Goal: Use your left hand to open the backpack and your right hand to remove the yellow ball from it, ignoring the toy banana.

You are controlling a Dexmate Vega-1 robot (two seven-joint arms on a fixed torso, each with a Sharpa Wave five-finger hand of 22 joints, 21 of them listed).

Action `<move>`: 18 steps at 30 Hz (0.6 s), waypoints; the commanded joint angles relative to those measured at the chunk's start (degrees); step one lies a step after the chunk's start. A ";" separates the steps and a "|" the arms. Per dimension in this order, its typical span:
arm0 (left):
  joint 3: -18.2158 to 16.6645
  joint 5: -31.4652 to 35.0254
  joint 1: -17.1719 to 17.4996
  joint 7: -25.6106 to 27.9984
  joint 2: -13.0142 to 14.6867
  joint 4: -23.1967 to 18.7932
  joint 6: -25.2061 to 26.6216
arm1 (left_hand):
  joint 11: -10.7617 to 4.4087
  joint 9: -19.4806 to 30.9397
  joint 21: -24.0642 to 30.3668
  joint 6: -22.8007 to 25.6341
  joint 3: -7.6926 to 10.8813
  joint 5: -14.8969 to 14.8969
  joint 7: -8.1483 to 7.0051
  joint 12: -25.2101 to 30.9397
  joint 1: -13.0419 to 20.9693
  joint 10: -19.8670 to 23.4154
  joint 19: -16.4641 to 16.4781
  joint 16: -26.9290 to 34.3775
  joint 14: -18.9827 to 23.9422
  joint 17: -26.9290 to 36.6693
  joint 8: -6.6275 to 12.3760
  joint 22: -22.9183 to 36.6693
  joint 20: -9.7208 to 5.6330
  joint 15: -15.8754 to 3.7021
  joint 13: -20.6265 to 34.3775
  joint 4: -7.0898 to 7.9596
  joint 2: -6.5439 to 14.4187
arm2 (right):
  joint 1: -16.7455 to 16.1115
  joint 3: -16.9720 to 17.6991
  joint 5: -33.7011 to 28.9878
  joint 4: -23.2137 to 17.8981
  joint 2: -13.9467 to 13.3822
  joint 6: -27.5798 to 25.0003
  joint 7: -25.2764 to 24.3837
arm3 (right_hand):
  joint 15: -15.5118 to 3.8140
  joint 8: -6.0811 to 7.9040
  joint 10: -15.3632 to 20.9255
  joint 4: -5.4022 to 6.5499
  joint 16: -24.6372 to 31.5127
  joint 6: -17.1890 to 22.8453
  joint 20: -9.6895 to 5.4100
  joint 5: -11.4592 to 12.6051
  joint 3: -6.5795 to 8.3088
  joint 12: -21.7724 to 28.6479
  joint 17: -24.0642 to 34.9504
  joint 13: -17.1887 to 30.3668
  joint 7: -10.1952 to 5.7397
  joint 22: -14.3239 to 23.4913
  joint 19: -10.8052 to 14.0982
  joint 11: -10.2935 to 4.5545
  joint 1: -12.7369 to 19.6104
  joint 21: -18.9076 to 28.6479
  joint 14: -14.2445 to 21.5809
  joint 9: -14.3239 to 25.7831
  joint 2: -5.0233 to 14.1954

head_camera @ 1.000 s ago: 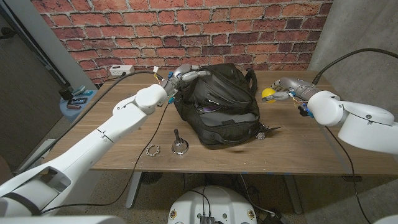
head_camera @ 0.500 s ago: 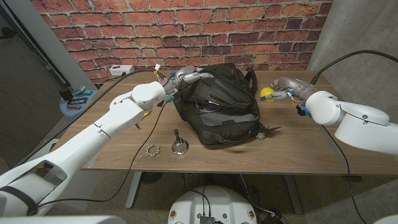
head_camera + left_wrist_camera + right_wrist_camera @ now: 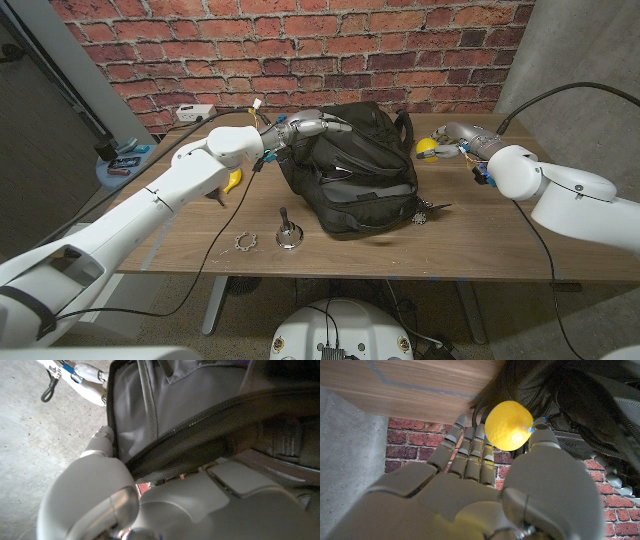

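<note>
One yellow ball (image 3: 428, 147) sits in the right hand (image 3: 452, 141), just right of the backpack (image 3: 355, 165) and outside it, over the far right part of the table (image 3: 480, 240). In the right wrist view the ball (image 3: 509, 425) is pinched between the fingertips (image 3: 470, 442) and the thumb of that hand (image 3: 485, 495), with the dark backpack (image 3: 580, 400) just beside it.

The one black backpack lies at the middle of the table, its zip parted and the flap raised on the far left side. The left hand (image 3: 308, 125) reaches into that far left edge of the bag and grips the fabric there. In the left wrist view the hand (image 3: 165, 500) has the zipped rim of the backpack (image 3: 210, 425) caught against it, holding the opening up, with grey lining showing inside.

One toy banana (image 3: 232, 180) lies on the table left of the bag, partly under the left forearm. Nearer the front edge, left of the bag's near corner, stand one small metal cup-like piece with a dark stem (image 3: 287, 232) and, just left of it, one toothed metal ring (image 3: 246, 241). A small dark keyring or zip pull (image 3: 428, 210) lies at the bag's right near corner. One white power strip (image 3: 196, 113) sits at the far left corner of the table. A brick wall (image 3: 300, 50) stands behind.
</note>
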 commanded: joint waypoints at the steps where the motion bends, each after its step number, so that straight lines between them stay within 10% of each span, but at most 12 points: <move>1: 0.49 -3.30 -1.70 -5.92 0.17 1.12 -1.04 | 0.44 0.26 -0.32 -1.15 -0.01 -0.32 0.34 -0.29 1.70 -1.11 -0.64 0.01 -0.68 0.03 -0.09 0.20 0.33 0.38 0.21 -0.30 2.63 | 0.53 -0.70 -0.96 0.30 1.39 -0.47 0.03 | -0.66 -0.01 -0.01 -0.18 0.33 0.44 0.01 -0.17 -0.28 0.33 0.35 0.25 0.02 0.29 0.35 0.34 0.65 0.19 0.61 0.07 0.02; 18: -1.51 -4.16 1.47 -1.60 0.73 -0.76 -2.12 | 0.49 0.25 -0.13 -1.57 0.14 -0.36 0.24 0.19 1.32 -1.87 -0.21 0.38 -0.59 -0.06 0.42 0.24 0.32 0.22 0.34 -0.31 2.88 | 0.55 -1.07 -1.47 1.22 2.26 0.37 -0.02 | -0.75 -0.06 -0.12 -0.15 0.42 0.44 -0.01 -0.24 -0.45 0.42 0.65 0.43 -0.03 0.29 0.38 0.14 0.78 0.19 0.63 0.10 0.03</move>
